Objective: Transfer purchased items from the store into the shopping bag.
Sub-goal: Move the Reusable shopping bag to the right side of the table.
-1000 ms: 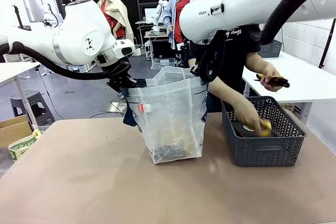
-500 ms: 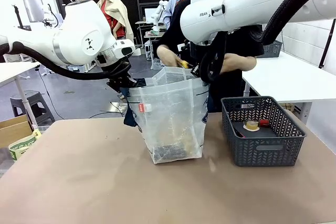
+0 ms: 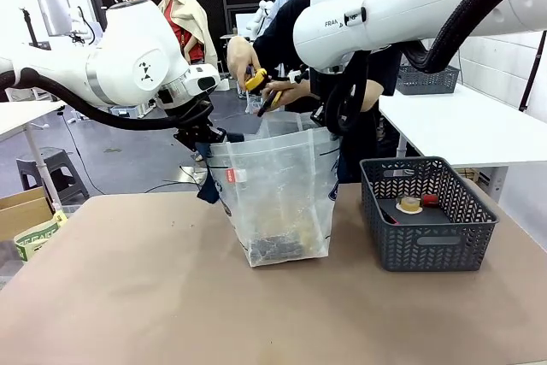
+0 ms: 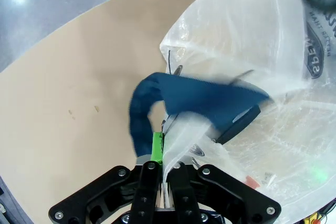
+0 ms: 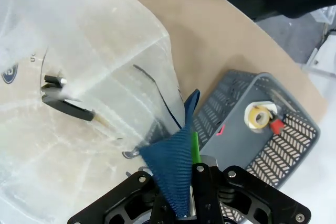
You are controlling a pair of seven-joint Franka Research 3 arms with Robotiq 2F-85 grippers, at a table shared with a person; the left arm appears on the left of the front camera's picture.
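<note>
Holding the bag [image 3: 273,185] open occupies both arms: the left gripper [image 4: 161,148] is clamped shut on the rim and navy strap at the bag's left side. The right gripper [image 5: 193,153] is pinched shut on strap and rim at its right side, so the mouth gapes upward between them. Just above that mouth the person's hands [image 3: 242,55] hold a yellow-and-black item [image 3: 257,80], its long axis slanting down toward the opening, nearer the left gripper's side. The drop looks to be straight down, and the mouth seems wide enough. Dark pieces [image 3: 273,250] lie at the bag's bottom. The basket [image 3: 427,250] stands on the table [image 3: 128,297] just right of the bag, nearer the right arm. In it lie a tape roll [image 3: 410,203] and a red piece [image 3: 429,199]. With both grippers busy, the person's hands seem the ones to fetch them.
</note>
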